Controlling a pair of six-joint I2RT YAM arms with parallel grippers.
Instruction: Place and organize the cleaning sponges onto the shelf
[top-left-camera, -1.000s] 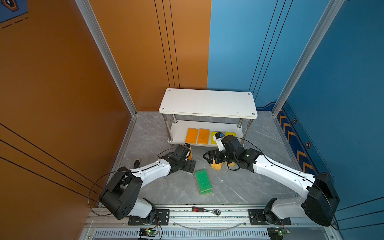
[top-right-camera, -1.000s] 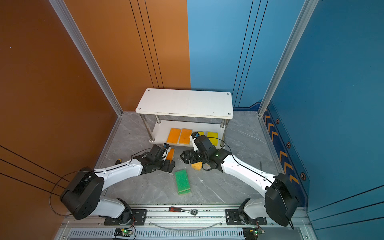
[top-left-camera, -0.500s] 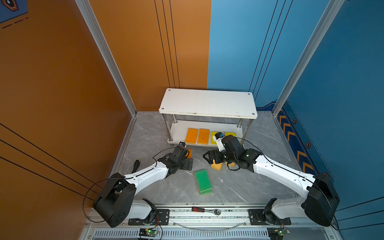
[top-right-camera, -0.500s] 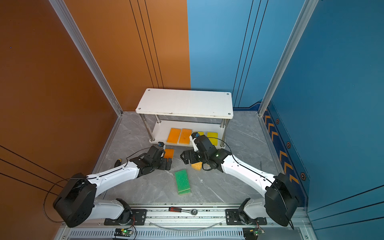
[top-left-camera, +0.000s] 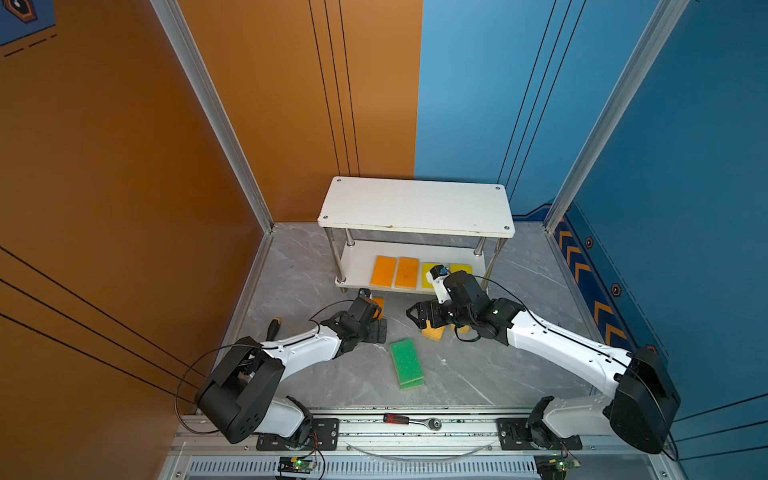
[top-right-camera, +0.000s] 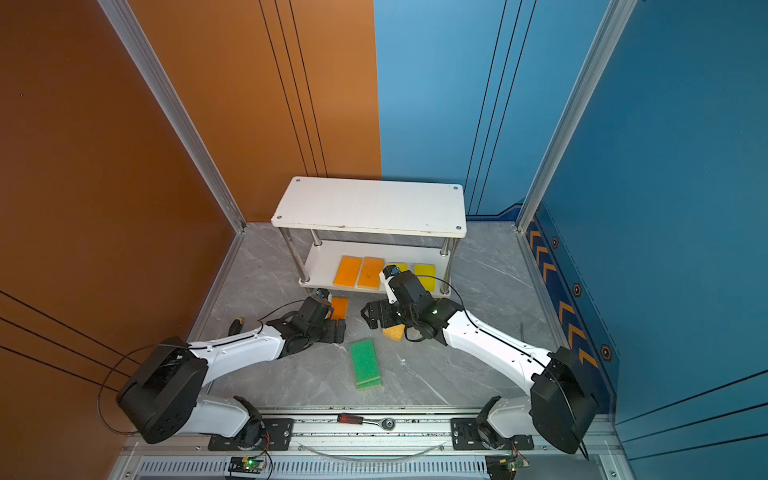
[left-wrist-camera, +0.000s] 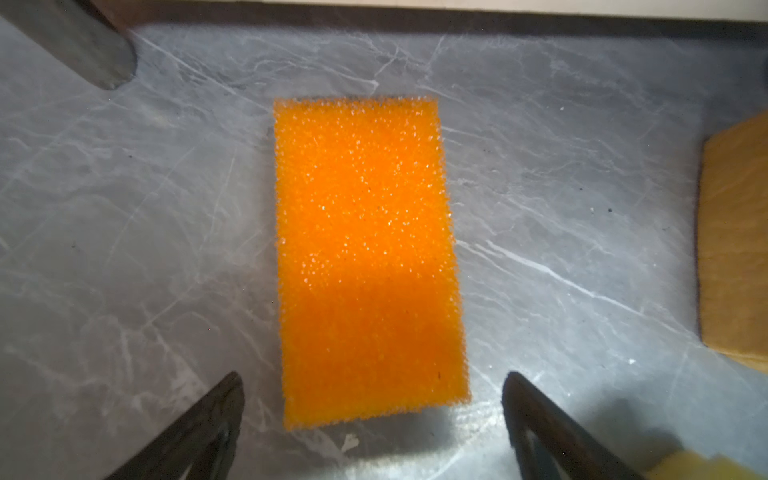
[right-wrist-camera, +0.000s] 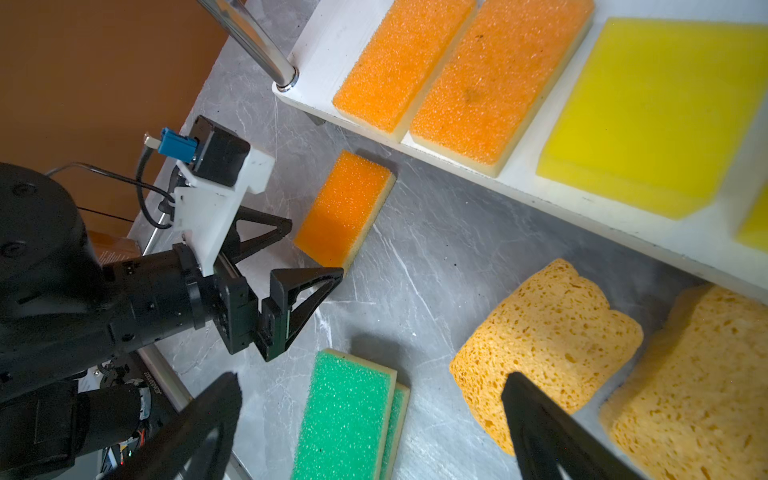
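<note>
Cleaning sponges: nine in view. Four rest on the lower board of the shelf (top-left-camera: 415, 205), and five lie on the worktop (left-wrist-camera: 124, 208).
On shelf: an orange pair (right-wrist-camera: 498, 79) lies side by side, with a yellow pair (right-wrist-camera: 656, 112) next to it. The upper board is bare.
Step in hand: judged to be the pickup of the third orange sponge (left-wrist-camera: 365, 257) by the left pincer (top-left-camera: 377, 328).
Left pincer: jaws spread wide, nothing held.
Sponge relative to left pincer: straight ahead, its long axis in line with the reach. Its near short end sits between the two tips, with a gap on either side in the left wrist view.
Right pincer (top-left-camera: 417, 318): jaws spread wide, empty.
Sponges relative to right pincer: the two porous sponges (right-wrist-camera: 548, 332) lie just beside one finger. The stacked green pair (right-wrist-camera: 345, 415) lies near, clear of both fingers.
Next move: likely a short advance, then a close across the sponge's narrow width. After that comes a lift and a low carry under the upper board to the free space beside the orange pair.
Risk: the foam may compress and slip, and the front chrome post (right-wrist-camera: 257, 45) stands close to the path.
</note>
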